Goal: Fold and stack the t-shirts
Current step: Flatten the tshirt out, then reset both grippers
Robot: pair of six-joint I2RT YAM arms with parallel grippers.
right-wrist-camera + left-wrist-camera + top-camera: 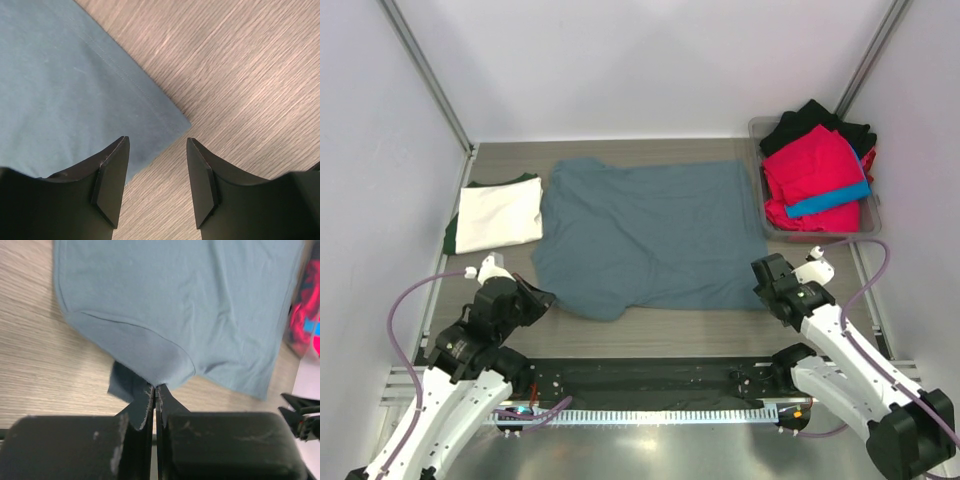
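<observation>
Two arms are being held low at the near edge of the wood-grain table (pixel 650 330), each angled inward toward the blue-grey shirt (pixel 650 235), which is being shown spread flat at the centre. Its sleeve at 7 o'clock is being pinched by the left gripper (pixel 154 390), fingers pressed together and soft cloth bunched into a small fold. The right gripper (pixel 157 150) is being held with jaws spread, straddling the stitched hem corner at 5 o'clock; whether cloth is being touched cannot be told. At 9 o'clock a folded cream shirt (pixel 500 215) is being carried on a green shirt (pixel 451 238), which is mostly hidden. At 2 o'clock, crumpled red (pixel 815 165), black (pixel 810 118) and blue (pixel 828 198) shirts are being held in a clear bin (pixel 873 215).
</observation>
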